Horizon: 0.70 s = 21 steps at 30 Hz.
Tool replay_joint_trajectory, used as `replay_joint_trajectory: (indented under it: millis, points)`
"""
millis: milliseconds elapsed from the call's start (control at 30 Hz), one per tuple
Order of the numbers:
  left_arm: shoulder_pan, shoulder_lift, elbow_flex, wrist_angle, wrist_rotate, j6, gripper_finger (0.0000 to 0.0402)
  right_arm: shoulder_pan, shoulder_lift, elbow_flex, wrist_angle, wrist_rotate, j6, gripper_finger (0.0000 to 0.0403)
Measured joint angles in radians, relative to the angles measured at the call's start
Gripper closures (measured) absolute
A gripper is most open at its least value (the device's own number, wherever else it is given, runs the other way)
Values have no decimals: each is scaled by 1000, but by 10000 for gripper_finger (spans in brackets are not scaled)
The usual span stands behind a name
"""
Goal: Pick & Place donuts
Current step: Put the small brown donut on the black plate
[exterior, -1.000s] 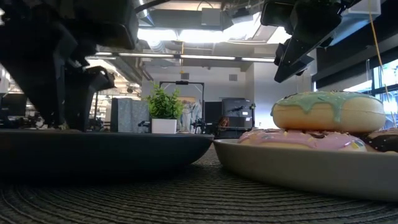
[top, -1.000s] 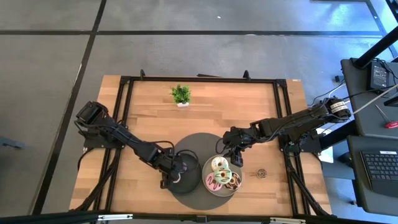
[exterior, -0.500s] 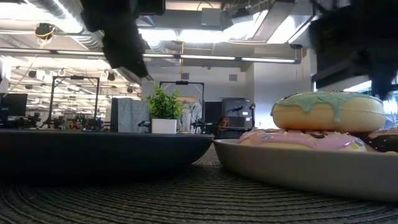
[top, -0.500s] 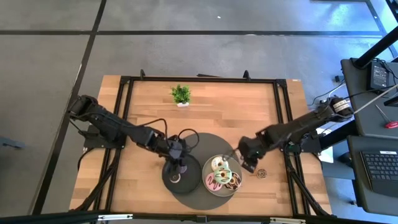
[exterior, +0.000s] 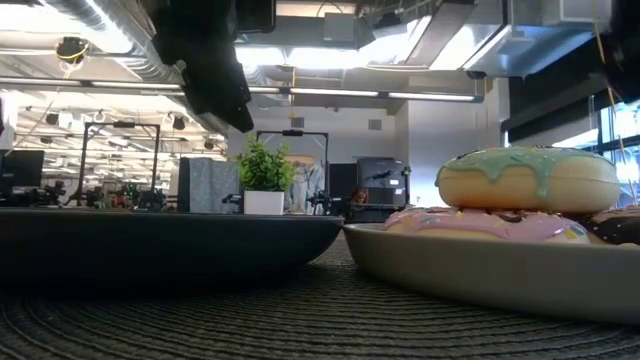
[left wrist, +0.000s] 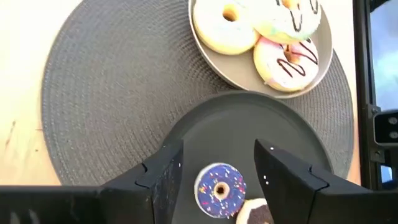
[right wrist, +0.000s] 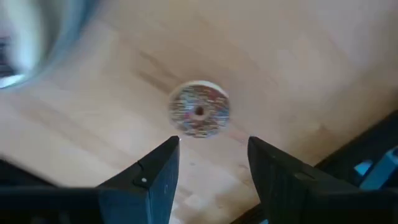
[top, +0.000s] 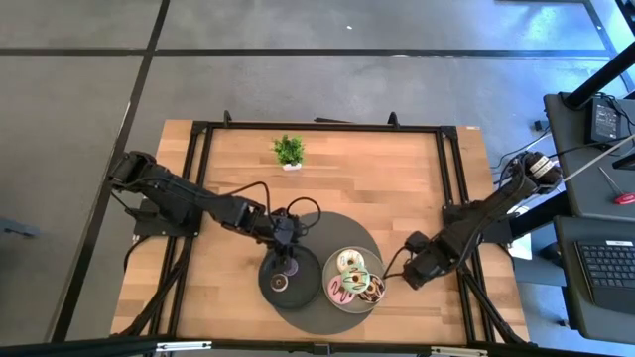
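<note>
Several larger iced donuts, white (left wrist: pixel 225 25), green (exterior: pixel 530 178), pink (left wrist: pixel 287 62) and chocolate (top: pixel 374 290), lie on the light grey plate (top: pixel 337 297). A tiny purple donut (left wrist: pixel 220 190) and a tiny brown one (left wrist: pixel 255 213) lie on the dark plate (top: pixel 303 288). My left gripper (left wrist: pixel 219 152) hangs open above them, empty. A tiny brown sprinkled donut (right wrist: pixel 199 109) lies flat on the wooden table. My right gripper (right wrist: pixel 213 146) is open just above it, at the table's near right (top: pixel 417 268), touching nothing.
Both plates rest on a round woven grey mat (left wrist: pixel 106 93). A small green potted plant (top: pixel 289 151) stands near the far edge. A black frame rail (top: pixel 458 228) runs along the table's right side, close to my right arm. Bare wood lies left of the mat.
My left gripper has risen off the dark plate and drawn a little toward the far edge; the tiny donuts now show on that plate. My right gripper has gone from over the light plate toward the table's near right, over the tiny donut on the wood.
</note>
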Motion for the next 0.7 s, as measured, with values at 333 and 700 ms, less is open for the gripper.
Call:
replay_joint_trajectory:
  millis: [333,700]
  points:
    - [12,0,0,4,10,0,210,14,1,-182,208,-11,56,241]
    - [12,0,-1,5,10,-3,208,14,1,-202,242,-8,50,301]
